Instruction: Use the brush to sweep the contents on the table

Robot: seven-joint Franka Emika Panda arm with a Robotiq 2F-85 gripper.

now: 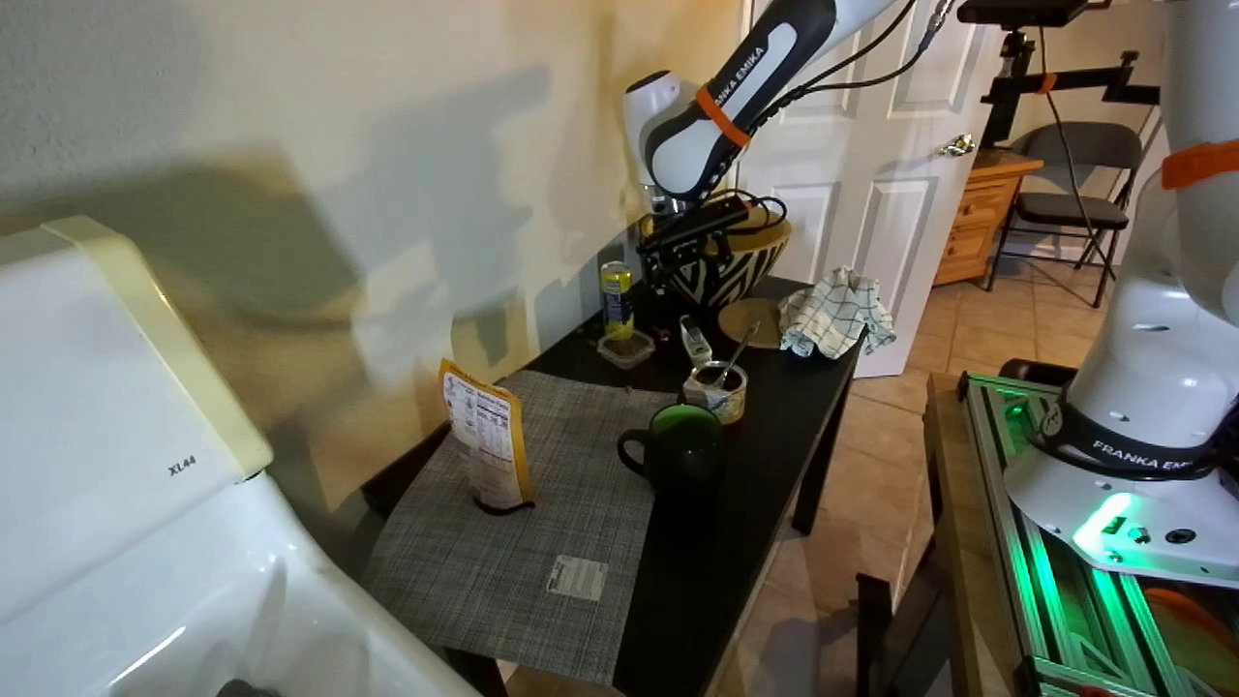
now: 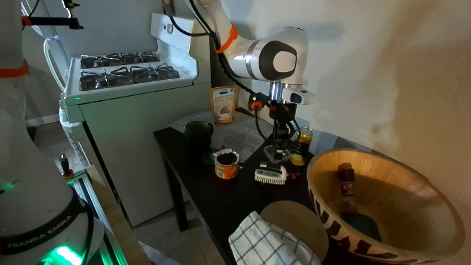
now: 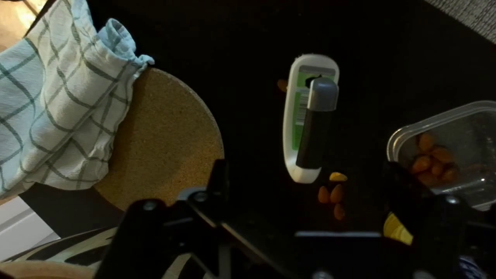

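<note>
Currently my claw [image 3: 306,170] hangs spread wide, holding nothing, over the long black table [image 2: 235,195], near its long edge by the pale wall [image 2: 368,92]. Small brown almond-like pieces [image 3: 336,193] lie just beside the near end of the slim white, dark-handled brush [image 3: 310,120]. From me, on that table, the brush stretches lengthwise toward the opposite long edge, so I judge I should grip across its width.

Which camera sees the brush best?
The wrist view: the brush looks biggest there, seen from above with its handle and label. Both exterior views show it smaller; its bristles show in an exterior view.
</note>
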